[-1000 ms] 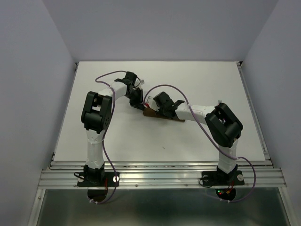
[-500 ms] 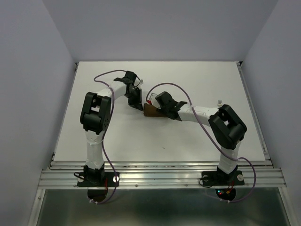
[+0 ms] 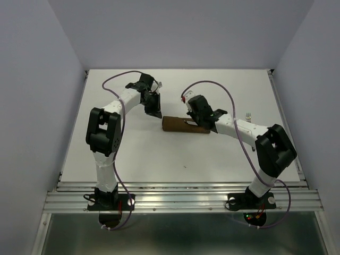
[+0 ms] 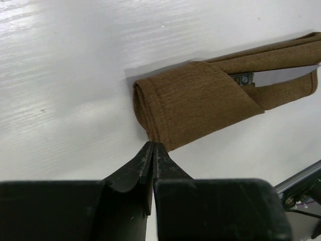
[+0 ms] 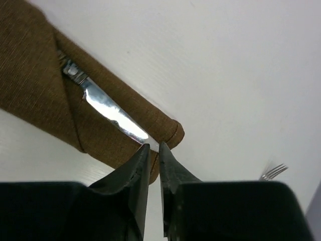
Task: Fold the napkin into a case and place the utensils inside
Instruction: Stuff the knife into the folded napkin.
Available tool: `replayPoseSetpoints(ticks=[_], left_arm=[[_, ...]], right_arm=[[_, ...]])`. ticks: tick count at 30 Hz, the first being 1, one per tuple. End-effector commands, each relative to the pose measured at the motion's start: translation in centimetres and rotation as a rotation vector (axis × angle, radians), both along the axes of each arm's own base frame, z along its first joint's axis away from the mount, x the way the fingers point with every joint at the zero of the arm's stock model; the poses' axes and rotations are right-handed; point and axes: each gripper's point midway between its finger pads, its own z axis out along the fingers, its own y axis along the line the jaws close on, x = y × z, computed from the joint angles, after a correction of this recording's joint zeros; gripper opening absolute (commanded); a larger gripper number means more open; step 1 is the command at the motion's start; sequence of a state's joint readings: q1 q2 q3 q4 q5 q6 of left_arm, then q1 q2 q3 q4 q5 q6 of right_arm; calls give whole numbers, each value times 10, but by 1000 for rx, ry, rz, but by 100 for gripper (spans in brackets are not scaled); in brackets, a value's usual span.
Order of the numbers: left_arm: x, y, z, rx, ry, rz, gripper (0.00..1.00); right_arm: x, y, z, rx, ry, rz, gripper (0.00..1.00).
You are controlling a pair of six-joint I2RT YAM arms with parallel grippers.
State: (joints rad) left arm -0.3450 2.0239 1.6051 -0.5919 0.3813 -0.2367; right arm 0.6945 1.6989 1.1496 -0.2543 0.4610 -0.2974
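White surface [image 3: 212, 159], matte, lightly glossy in the wrist views. One case [image 3: 180, 125] lies flat on it about mid-surface, long axis running left to right: dark brown cloth folded narrow, with a diagonal flap across its front. Knife [image 5: 108, 108] sits tucked under that flap, blade showing toward the case's right end. Fork [image 3: 248, 115] lies bare on the surface, well right of the case. Small dark speck [image 3: 184, 166] on the near side of the case.

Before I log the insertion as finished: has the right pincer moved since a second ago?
Yes: the right pincer rose and shifted slightly rightward, still over the case's right end.
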Motion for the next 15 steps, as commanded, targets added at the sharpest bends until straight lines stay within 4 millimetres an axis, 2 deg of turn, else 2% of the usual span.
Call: replayPoseSetpoints(ticks=[1,3,4,6,13,15], left_arm=[[-6,-23,51,-70,-90,-46,13],[-15,-39,52,-100,-81,-69,13],[-20,-45,53,-118,-72,-79,13],[-27,-60,52,-154,-63,-86,13],[-39,-95,38,-196,-27,-112,13],[-40,-97,31,-190,-20,-108,13]], right_arm=[[11,-20,9,296,92,-234,7],[8,-19,2,427,159,-302,3],[10,-29,-2,463,175,-351,1],[5,-29,-8,553,224,-403,1],[-1,-29,-26,621,273,-510,1],[-2,-27,-30,636,282,-524,1]])
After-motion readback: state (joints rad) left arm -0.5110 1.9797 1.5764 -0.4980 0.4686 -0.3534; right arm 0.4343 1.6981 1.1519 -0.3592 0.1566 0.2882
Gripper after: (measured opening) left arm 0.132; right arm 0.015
